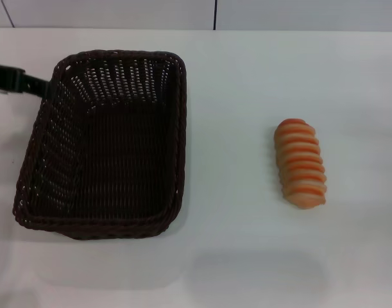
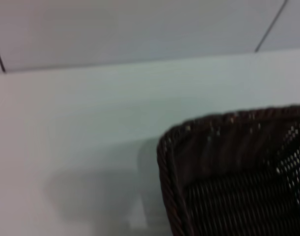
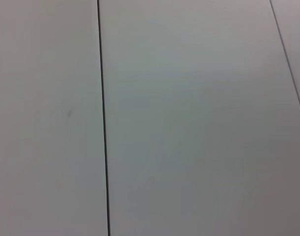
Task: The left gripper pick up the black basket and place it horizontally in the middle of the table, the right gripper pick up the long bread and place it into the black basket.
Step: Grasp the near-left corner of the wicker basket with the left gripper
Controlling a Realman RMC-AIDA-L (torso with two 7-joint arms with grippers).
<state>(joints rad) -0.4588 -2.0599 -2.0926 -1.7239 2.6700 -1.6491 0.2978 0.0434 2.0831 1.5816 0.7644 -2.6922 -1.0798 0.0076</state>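
Observation:
The black basket stands on the left half of the white table, with its long sides running away from me. My left gripper comes in from the left edge of the head view as a black bar and reaches the basket's far left corner at the rim. In the left wrist view one braided corner of the basket shows close up. The long bread, striped orange and cream, lies on the right half of the table, well apart from the basket. My right gripper is out of view.
A pale wall with dark vertical seams runs behind the table's far edge. The right wrist view shows only pale panels with dark seams. Bare tabletop lies between basket and bread.

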